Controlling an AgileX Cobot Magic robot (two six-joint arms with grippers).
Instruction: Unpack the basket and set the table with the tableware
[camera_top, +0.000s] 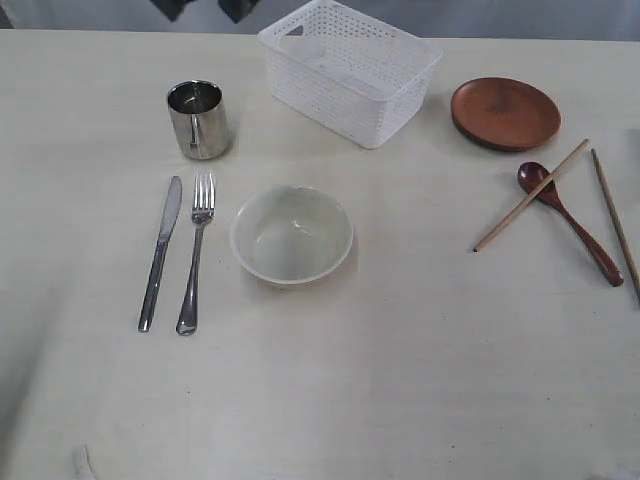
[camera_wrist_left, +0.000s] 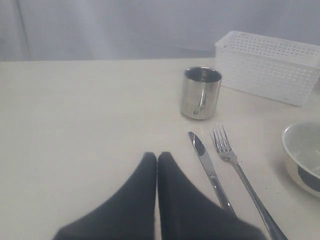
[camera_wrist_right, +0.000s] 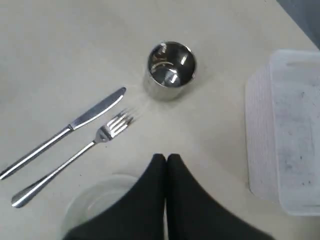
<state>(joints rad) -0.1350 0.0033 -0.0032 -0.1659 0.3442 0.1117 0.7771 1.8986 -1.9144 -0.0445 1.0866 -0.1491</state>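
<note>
So the white perforated plastic basket (camera_top: 340, 105) sits at the back of the pale cream table (camera_top: 400, 380), between the shiny steel cup (camera_top: 198, 120) and the small round brown plate (camera_top: 505, 113). The steel knife (camera_top: 160, 255) and steel fork (camera_top: 195, 255) lie side by side, left of the off-white bowl (camera_top: 262, 262). One thin wooden chopstick (camera_top: 530, 196) crosses the red-brown wooden spoon (camera_top: 570, 225), and the other chopstick (camera_top: 615, 225) is just beside it. The left gripper (camera_wrist_left: 157, 157) and right gripper (camera_wrist_right: 166, 159) both have their fingers pressed together, gripping nothing.

The cup (camera_top: 198, 120), knife (camera_top: 160, 250) and fork (camera_top: 195, 255) in front of the left gripper (camera_wrist_left: 157, 156) are smooth, shiny metal. The basket (camera_top: 340, 105) is white plastic full of small holes. The bowl (camera_top: 291, 237) looks smooth and shiny. The plate (camera_top: 505, 112), spoon (camera_top: 570, 222) and chopsticks (camera_top: 530, 196) are wood. The table (camera_top: 400, 380) is matt.
</note>
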